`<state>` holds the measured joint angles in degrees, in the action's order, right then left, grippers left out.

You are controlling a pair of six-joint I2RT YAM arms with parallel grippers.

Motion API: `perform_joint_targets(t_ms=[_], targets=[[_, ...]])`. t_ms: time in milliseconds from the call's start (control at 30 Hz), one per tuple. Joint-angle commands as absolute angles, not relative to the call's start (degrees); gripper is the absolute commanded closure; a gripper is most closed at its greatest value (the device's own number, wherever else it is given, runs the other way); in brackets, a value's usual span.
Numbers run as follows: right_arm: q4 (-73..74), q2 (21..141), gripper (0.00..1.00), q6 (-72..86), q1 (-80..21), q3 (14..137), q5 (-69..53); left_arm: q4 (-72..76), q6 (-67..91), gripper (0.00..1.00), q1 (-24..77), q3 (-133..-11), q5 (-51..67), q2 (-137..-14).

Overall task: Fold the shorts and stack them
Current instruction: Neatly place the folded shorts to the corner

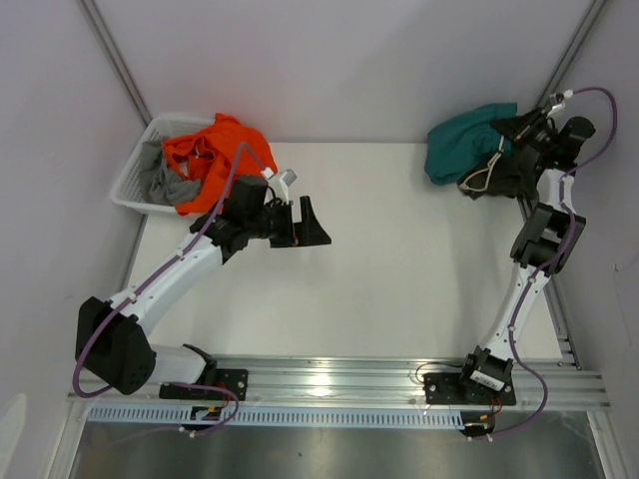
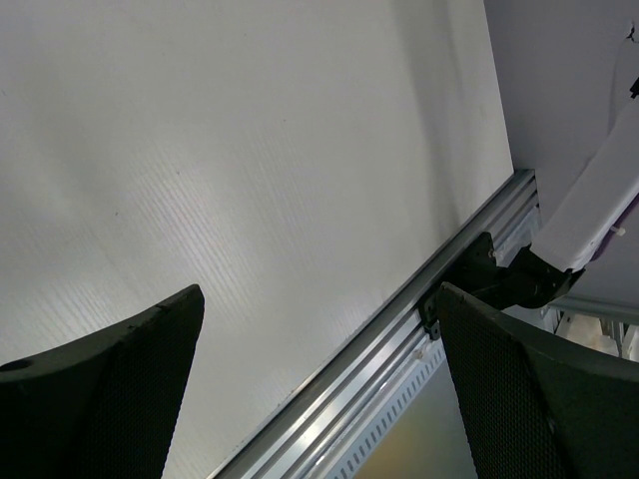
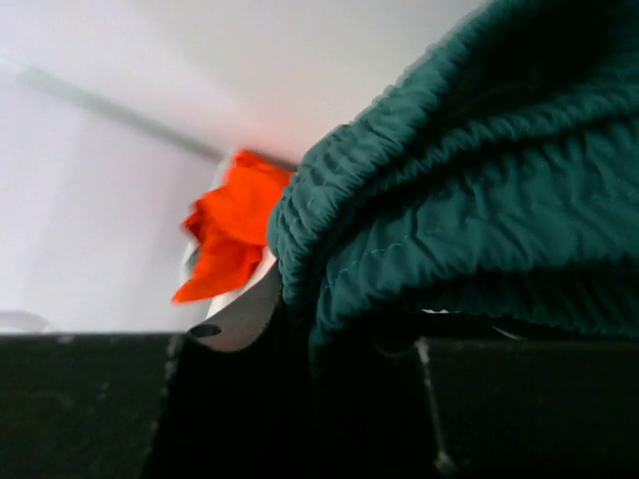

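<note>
Evidently early: nothing folded, nothing stacked. Teal shorts (image 1: pixel 461 145) hang bunched above far right corner of desk (image 1: pixel 399 289). Right pincer (image 1: pixel 496 165) buried in cloth; grip holds. Left pincer (image 1: pixel 315 222) wide, empty, above desk. Orange cloth (image 1: pixel 215 150) heaped in basket (image 1: pixel 133 183), far left.

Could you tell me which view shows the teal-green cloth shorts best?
The top external view: it takes in the whole bunched teal-green cloth shorts. The right wrist view shows only close-up folds; the left wrist view shows nothing of them.
</note>
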<state>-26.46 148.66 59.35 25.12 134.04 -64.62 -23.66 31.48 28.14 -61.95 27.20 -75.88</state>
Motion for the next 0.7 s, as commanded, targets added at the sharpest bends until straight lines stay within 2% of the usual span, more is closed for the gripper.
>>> perform_joint_targets(t_ms=[0, 100, 167, 233, 333, 433, 467, 600, 667], targets=[[2.7, 142.9, 1.0, 38.4, 30.5, 128.2, -53.7, -22.1, 31.7, 0.01, 28.3, -63.4, 27.6, -75.6], [18.0, 143.3, 1.0, 28.4, 31.2, 133.0, -47.9, -21.7, 32.1, 0.01, 28.4, -62.7, 27.6, -75.2], [20.2, 143.5, 1.0, 27.5, 32.0, 132.6, -46.5, -21.5, 32.3, 0.01, 28.4, -62.5, 27.9, -75.5], [26.8, 143.8, 1.0, 24.0, 32.6, 133.7, -39.1, -21.5, 32.2, 0.01, 28.4, -62.7, 28.2, -75.8], [39.2, 145.9, 1.0, 19.7, 32.9, 141.3, -28.8, -21.7, 32.1, 0.01, 28.4, -63.1, 28.3, -75.8], [49.3, 149.8, 1.0, 17.2, 33.2, 149.2, -24.4, -21.9, 31.9, 0.01, 28.4, -63.4, 28.6, -75.9], [50.8, 149.1, 1.0, 16.3, 33.0, 149.2, -23.5, -22.0, 32.0, 0.01, 28.4, -63.4, 28.6, -76.0], [49.8, 142.3, 1.0, 13.4, 32.2, 135.4, -21.7, -22.0, 31.9, 0.01, 28.4, -63.5, 28.8, -76.1], [49.7, 141.2, 1.0, 12.7, 31.2, 133.8, -19.9, -21.9, 31.9, 0.01, 28.5, -63.5, 28.9, -76.3]])
